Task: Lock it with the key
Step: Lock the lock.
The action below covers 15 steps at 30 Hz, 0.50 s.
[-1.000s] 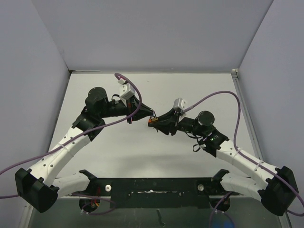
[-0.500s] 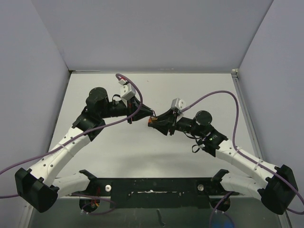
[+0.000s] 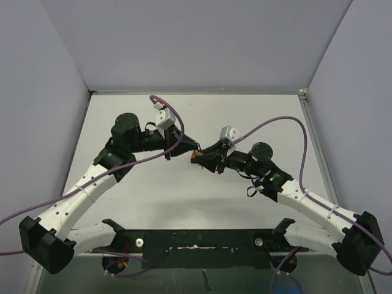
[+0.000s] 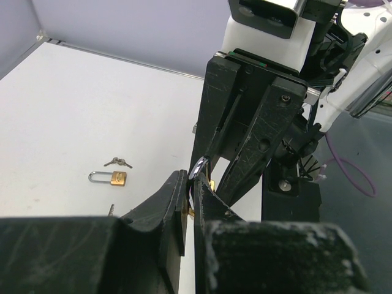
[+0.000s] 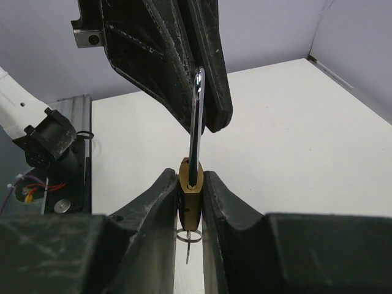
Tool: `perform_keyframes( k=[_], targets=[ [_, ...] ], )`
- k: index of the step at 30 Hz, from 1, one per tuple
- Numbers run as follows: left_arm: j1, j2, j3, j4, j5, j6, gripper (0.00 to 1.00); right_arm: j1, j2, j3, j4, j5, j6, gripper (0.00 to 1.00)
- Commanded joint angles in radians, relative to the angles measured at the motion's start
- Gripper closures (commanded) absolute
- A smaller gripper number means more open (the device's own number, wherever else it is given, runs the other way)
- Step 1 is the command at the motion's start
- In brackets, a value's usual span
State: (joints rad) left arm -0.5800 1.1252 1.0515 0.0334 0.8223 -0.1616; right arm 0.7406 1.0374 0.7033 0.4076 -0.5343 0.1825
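Right fingers (image 5: 150, 205) clamp the brass padlock (image 5: 191, 193) above the worktop's (image 3: 202, 202) middle, its shackle (image 5: 197, 122) upright. Left fingers (image 4: 171, 202) sit nearly closed at the shackle; they grip it.

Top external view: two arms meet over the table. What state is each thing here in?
Brass padlock with a silver shackle: held in mid-air, shackle up.
Left end effector: shut on its shackle.
Right end effector: shut on its body.
Second brass padlock: lying flat on the white table, untouched.
Pair of small keys: lying beside it, apart.
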Motion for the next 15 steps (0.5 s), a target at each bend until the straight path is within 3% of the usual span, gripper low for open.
perform_keyframes(
  k=[1, 15],
  targets=[
    [-0.006, -0.02, 0.013, 0.074, 0.008, -0.017, 1.0, 0.014, -0.006, 0.05, 0.048, 0.007, -0.021, 1.0],
    [-0.016, -0.031, -0.033, 0.1, 0.049, -0.05, 1.0, 0.017, -0.032, 0.026, 0.11, 0.107, -0.031, 1.0]
  ],
)
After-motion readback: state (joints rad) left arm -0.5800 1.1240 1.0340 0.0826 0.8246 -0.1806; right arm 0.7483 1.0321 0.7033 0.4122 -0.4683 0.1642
